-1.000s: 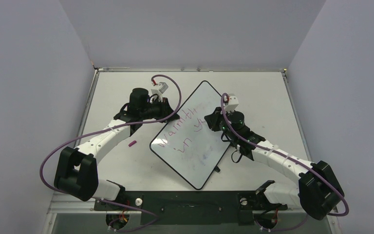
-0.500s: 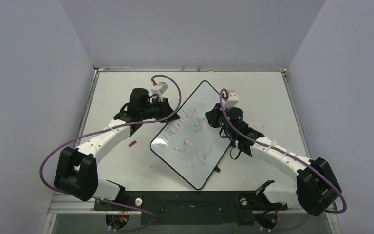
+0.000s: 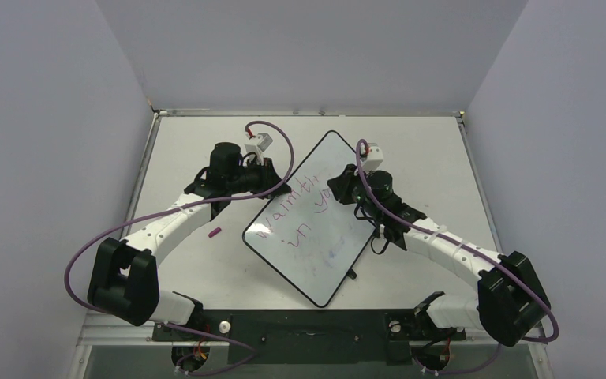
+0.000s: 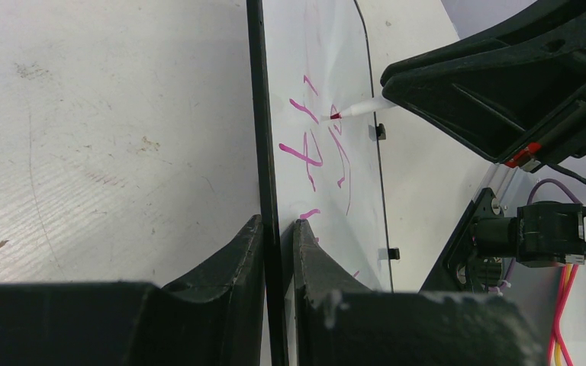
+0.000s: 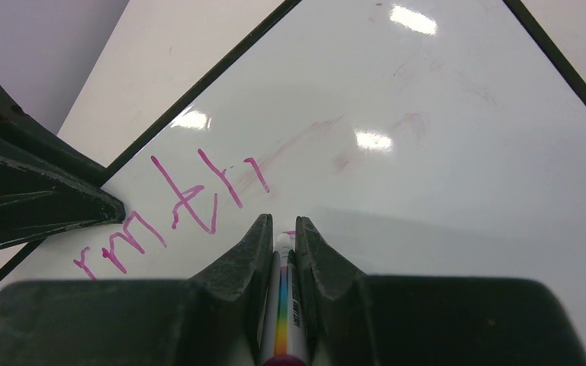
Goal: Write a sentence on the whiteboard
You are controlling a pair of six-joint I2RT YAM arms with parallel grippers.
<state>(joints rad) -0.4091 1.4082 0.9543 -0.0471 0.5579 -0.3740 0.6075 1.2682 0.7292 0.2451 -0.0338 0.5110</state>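
— Starting with the left fingers [image 4: 253, 238]: wide or narrow?
— Narrow. Pinched onto the thin black rim of the whiteboard [image 3: 316, 264], one on the desk side and one on the white side.

— And the right fingers [image 5: 259, 245]?
— Closed on a marker [image 5: 283, 320] with a white barrel and a rainbow stripe, pointing straight out between them. With its tip down on the glossy surface just ahead of them, right at a pink stroke.

— Where to look for the sentence [image 3: 298, 212]?
— On the board, between the two pairs of fingers. From the right wrist, "rmth" in magenta, ahead and to the left of the right fingers, toward the left ones. From above, "Warmth" on one line, then "in" and the start of another word running up to the right fingers. Hard to read the last letters, hidden under the right wrist.

— Held how?
— Up off the desk [image 3: 418, 150], turned cornerwise. Marked with faint purple smudges toward its near corner, away from both pairs of fingers.

— Anything else?
— A small magenta piece [image 3: 215, 233] on the desk, well behind the left fingers, beside that arm. Too small to name.
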